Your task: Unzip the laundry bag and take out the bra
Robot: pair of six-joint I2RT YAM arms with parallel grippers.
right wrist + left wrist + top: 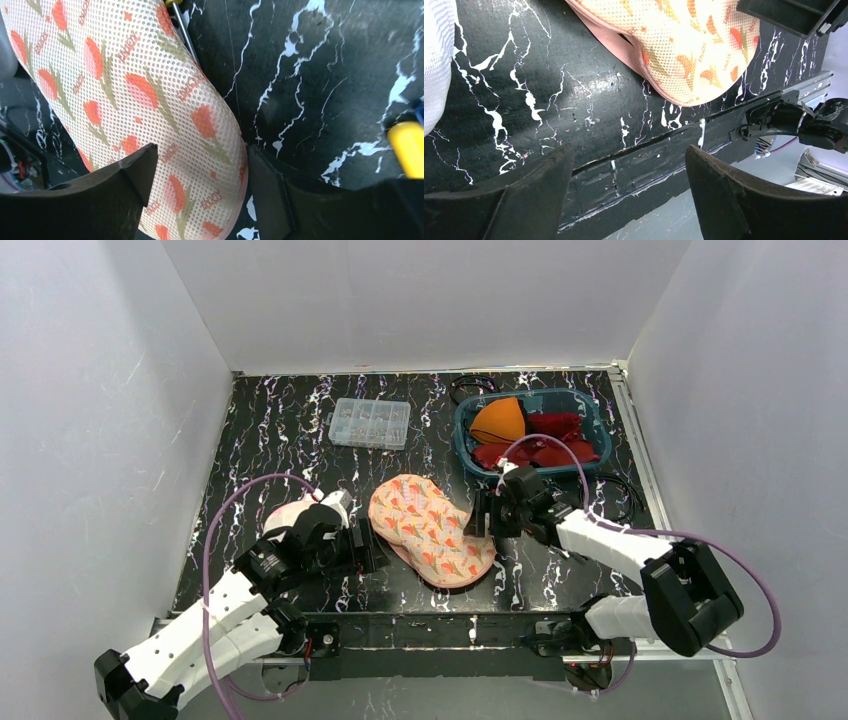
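The laundry bag [430, 528] is a puffy peanut-shaped mesh pouch printed with orange tulips, lying flat in the middle of the black marbled table. My right gripper [484, 522] sits at its right edge. In the right wrist view the bag's rounded end [150, 95] fills the gap of my open right gripper [200, 152], one finger over the mesh and the other against the pink rim. My left gripper [629, 150] is open and holds nothing, just left of the bag [684, 45], over the table's front edge. An orange bra is in the blue basket.
A blue basket [462, 435] holding red and orange garments stands at the back right. A clear compartment box [369, 422] lies at the back centre. A pale mesh item [283, 515] [436, 60] lies under my left arm. A black cable [622, 495] loops at the right.
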